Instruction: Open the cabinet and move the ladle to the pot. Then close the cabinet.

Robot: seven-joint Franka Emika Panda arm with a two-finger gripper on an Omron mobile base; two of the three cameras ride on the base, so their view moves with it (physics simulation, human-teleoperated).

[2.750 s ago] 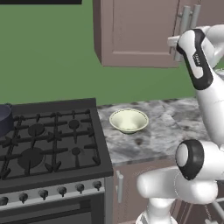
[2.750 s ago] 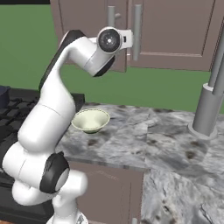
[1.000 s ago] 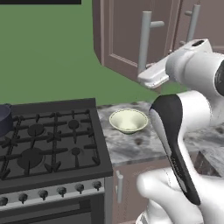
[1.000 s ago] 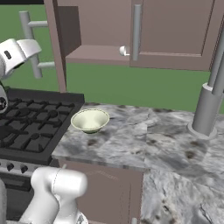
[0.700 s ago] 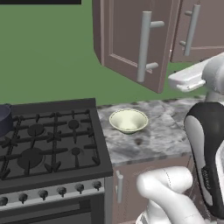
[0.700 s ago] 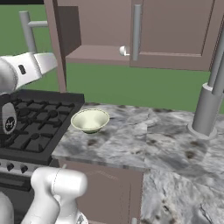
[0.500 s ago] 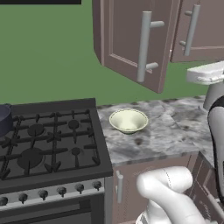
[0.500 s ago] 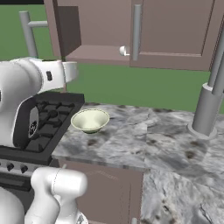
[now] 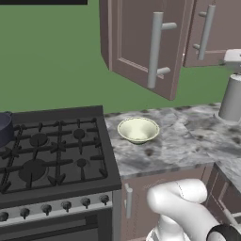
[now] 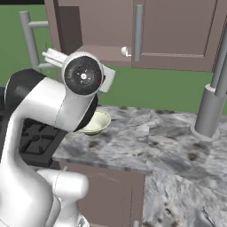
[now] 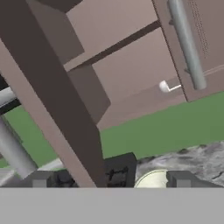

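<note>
The cabinet (image 9: 136, 42) has its left door swung out towards me, and its right door (image 9: 216, 28) is closed. On the cabinet floor lies the ladle (image 11: 164, 86), small and silvery, with its scoop also showing in the right base view (image 10: 126, 52). My gripper (image 11: 111, 178) is open, its fingertips (image 11: 40, 179) far apart, with nothing held. It hangs below and in front of the open cabinet, and the open door's dark edge (image 11: 65, 109) runs close past it. The pot (image 9: 4, 129) sits at the stove's far left edge.
A pale cream bowl (image 9: 138, 129) stands on the marble counter (image 9: 188, 141) beside the black gas stove (image 9: 52, 150). A grey cylinder (image 10: 206, 113) rises at the counter's right. My own arm (image 10: 57, 106) blocks much of the right base view.
The arm has swung away from the open door's bar handle towards the right, and the jaws have spread wider. The door stays open.
</note>
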